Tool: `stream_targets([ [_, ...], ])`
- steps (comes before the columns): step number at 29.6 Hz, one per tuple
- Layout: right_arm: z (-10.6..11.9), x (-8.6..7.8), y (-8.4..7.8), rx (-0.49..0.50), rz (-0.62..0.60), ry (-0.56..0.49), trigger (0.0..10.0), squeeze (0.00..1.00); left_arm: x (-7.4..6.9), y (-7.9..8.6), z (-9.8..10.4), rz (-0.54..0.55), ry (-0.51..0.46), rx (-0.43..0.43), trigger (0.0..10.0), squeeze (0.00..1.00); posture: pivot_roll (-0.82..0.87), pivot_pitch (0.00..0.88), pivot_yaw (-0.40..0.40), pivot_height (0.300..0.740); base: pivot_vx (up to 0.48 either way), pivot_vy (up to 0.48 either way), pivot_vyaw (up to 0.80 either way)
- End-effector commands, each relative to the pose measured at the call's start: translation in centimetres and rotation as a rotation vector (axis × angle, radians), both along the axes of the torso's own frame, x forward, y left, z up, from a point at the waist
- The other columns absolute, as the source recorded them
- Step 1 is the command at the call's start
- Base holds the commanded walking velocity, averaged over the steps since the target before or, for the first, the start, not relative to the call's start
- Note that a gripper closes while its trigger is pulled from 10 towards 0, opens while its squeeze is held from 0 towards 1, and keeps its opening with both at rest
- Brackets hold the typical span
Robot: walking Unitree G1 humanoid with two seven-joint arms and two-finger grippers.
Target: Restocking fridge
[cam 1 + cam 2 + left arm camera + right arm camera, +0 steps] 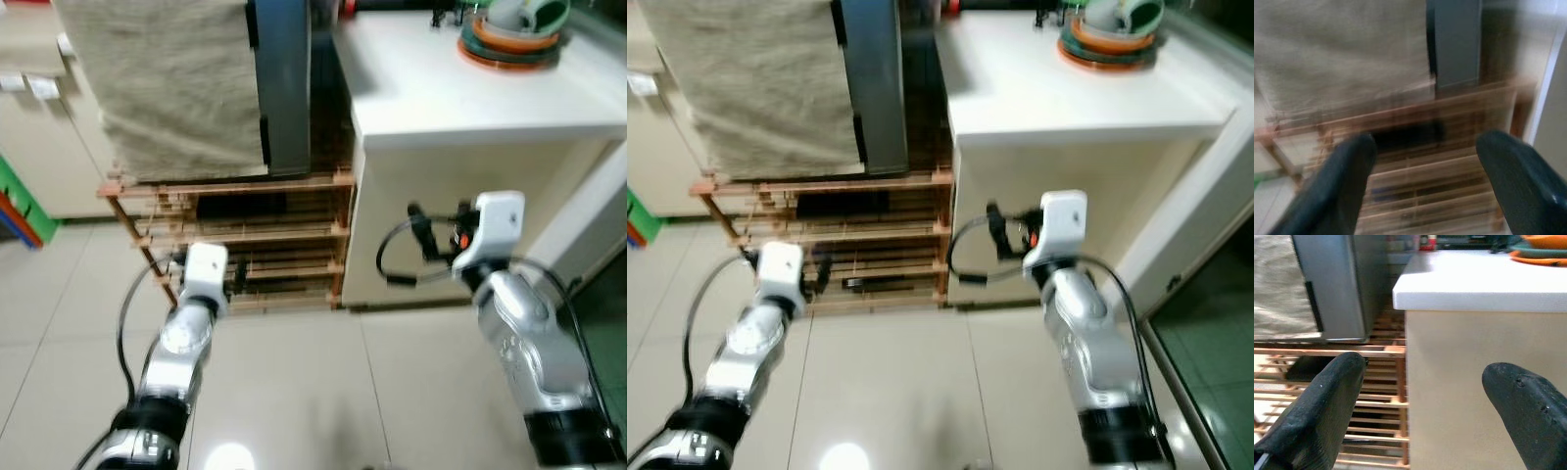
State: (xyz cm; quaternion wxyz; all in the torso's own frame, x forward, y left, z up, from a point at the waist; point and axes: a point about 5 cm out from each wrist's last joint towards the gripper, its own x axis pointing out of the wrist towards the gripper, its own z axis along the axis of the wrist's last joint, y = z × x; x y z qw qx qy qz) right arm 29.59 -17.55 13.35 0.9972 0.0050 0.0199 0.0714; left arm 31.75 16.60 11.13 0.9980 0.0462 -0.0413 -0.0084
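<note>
A grey fridge (282, 88) stands on a wooden slatted rack (245, 233), with a beige cloth (167, 78) draped over its left part. Its door appears shut. My left gripper (1425, 181) is open and empty, held low in front of the rack. My right gripper (1425, 411) is also open and empty, and it faces the cream side of the white counter (470, 93) just right of the rack. In the left eye view both silver arms reach forward over the tiled floor, and the right gripper (423, 238) hangs in front of the counter's side.
Stacked orange and green plates (511, 41) sit on the counter's far right. Cream cabinets (39, 147) line the left wall, with a colourful object (15, 206) on the floor beside them. Pale floor tiles (323, 392) lie before the rack. A dark green floor area (1205, 392) lies to the right.
</note>
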Motion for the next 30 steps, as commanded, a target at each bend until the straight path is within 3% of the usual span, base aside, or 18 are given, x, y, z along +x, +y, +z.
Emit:
stream_targets([
  [1,-0.2,0.0,-0.2,-0.004,-0.021,-0.009,10.0,0.0,0.1,-0.5,3.3,-0.014,-0.133,-0.039,10.0,0.0,-0.09,0.0,0.015,0.74,0.0,0.0,0.0],
  [3,-0.7,-0.2,-0.3,-0.008,-0.034,-0.004,10.0,0.0,0.2,-1.2,6.1,-0.029,-0.233,-0.077,10.0,0.0,-0.09,0.0,0.013,0.74,0.131,0.0,0.0],
  [7,-1.0,-0.2,-0.4,-0.011,-0.044,-0.006,10.0,0.0,0.1,-1.7,7.4,-0.026,-0.249,-0.105,10.0,0.0,-0.09,0.0,0.015,0.74,0.307,0.164,0.0],
  [15,-1.5,-0.3,-0.4,-0.022,-0.062,-0.022,10.0,0.0,-0.2,-1.2,4.6,0.013,-0.055,-0.157,10.0,0.0,-0.09,0.0,0.019,0.74,0.392,0.275,0.0],
  [19,-1.7,-0.4,-1.1,-0.006,-0.111,-0.032,10.0,0.0,-0.4,-1.0,3.6,0.007,0.007,-0.204,10.0,0.0,-0.09,0.0,0.021,0.74,0.398,0.27,0.0],
  [22,-1.9,-0.5,-2.1,-0.015,-0.184,-0.045,10.0,0.0,-0.7,-0.8,2.2,-0.004,0.082,-0.172,10.0,0.0,-0.09,0.0,0.021,0.74,0.38,0.291,0.0],
  [30,-2.0,-0.4,-2.2,-0.013,-0.208,-0.07,10.0,0.0,-0.7,-0.8,2.4,-0.027,0.095,-0.154,10.0,0.0,-0.08,0.0,0.018,0.74,0.369,0.306,0.0],
])
